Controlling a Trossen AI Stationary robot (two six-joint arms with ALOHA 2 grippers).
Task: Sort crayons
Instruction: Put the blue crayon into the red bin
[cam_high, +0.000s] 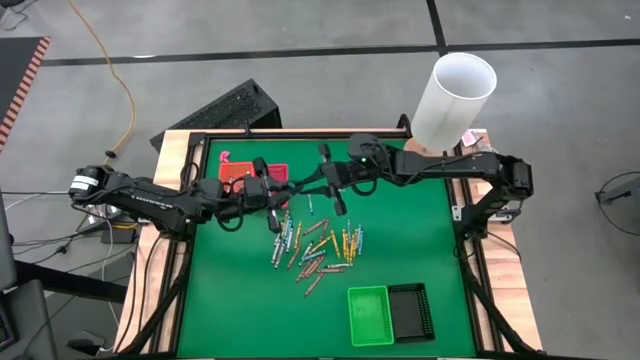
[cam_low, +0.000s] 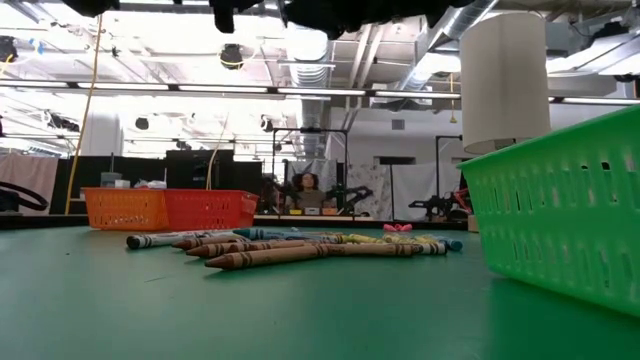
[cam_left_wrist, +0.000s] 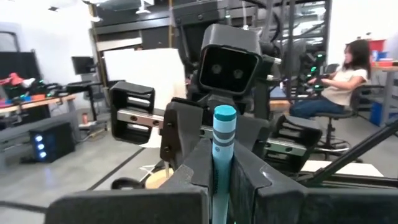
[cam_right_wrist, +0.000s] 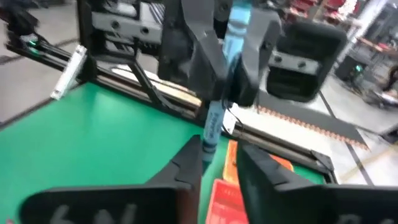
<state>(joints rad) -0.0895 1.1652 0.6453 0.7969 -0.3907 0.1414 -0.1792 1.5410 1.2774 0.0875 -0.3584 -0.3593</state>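
Observation:
Above the mat's far middle, my left gripper is shut on a blue crayon. My right gripper faces it, open. In the right wrist view the crayon's free end reaches between my right fingers; I cannot tell whether it touches them. Several crayons in grey, blue, yellow and brown-red lie in a loose pile on the green mat. They also show in the low view. My left gripper pinches the blue crayon between its two fingers. The crayon lies along the fingers, and its paper-wrapped end sticks out past the fingertips toward my right gripper. The fingers come about level from the table's left. The crayon is lifted clear of the mat.
A green tray and a black tray stand at the mat's near right. A red tray stands at the far left, behind my left gripper. A tall white cylinder stands at the far right corner. A person sits in the room beyond.

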